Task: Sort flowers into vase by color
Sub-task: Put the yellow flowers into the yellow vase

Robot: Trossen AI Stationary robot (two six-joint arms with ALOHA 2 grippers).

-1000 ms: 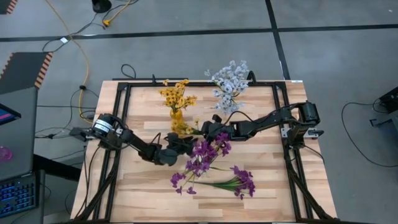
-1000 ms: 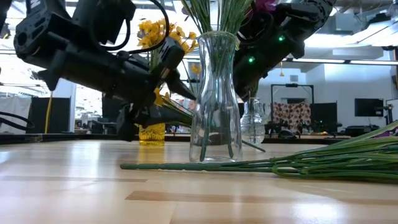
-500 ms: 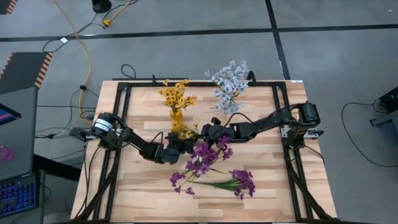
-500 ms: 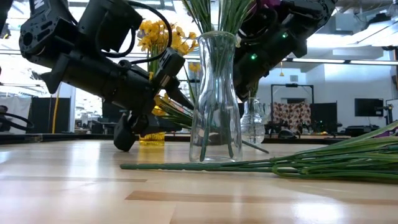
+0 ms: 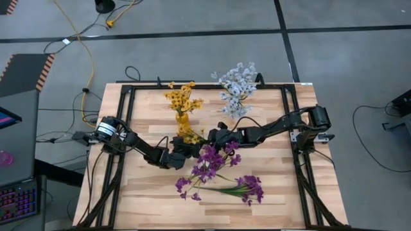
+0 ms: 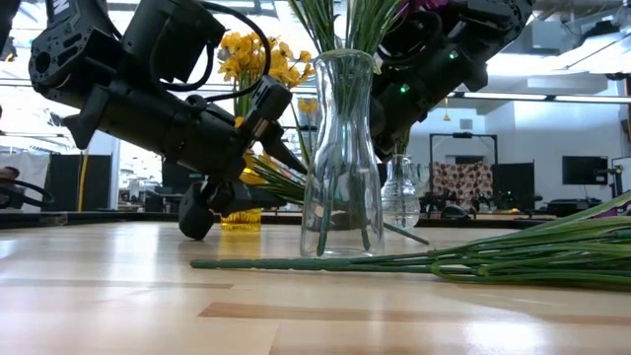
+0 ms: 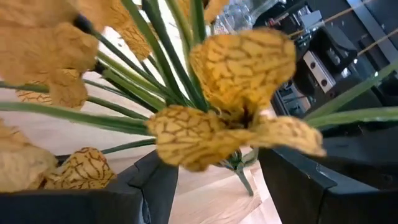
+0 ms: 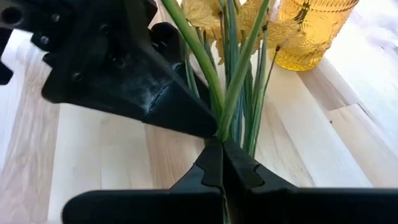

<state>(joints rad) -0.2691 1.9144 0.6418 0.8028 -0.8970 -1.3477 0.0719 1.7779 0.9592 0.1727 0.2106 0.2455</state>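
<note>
The right hand [image 8: 221,155] is clenched on the stems of a yellow sprig [image 5: 190,134] just beside the amber vase [image 8: 314,31]. The left hand [image 7: 214,180] stands released around its blossoms, apparently not gripping. If both pull, stems could bend or the nearby glass vase [image 6: 341,158] could tip on the counter [image 5: 141,192].

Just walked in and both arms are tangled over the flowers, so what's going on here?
The robot is sorting artificial flowers by colour. The right end effector is shut on the green stems of a yellow-orange flower sprig mid-table, beside the amber glass vase that already holds yellow blooms. The left end effector sits open around the same sprig's blossoms. A clear glass vase holds purple flowers, and another purple bunch lies flat on the wooden table.
</note>
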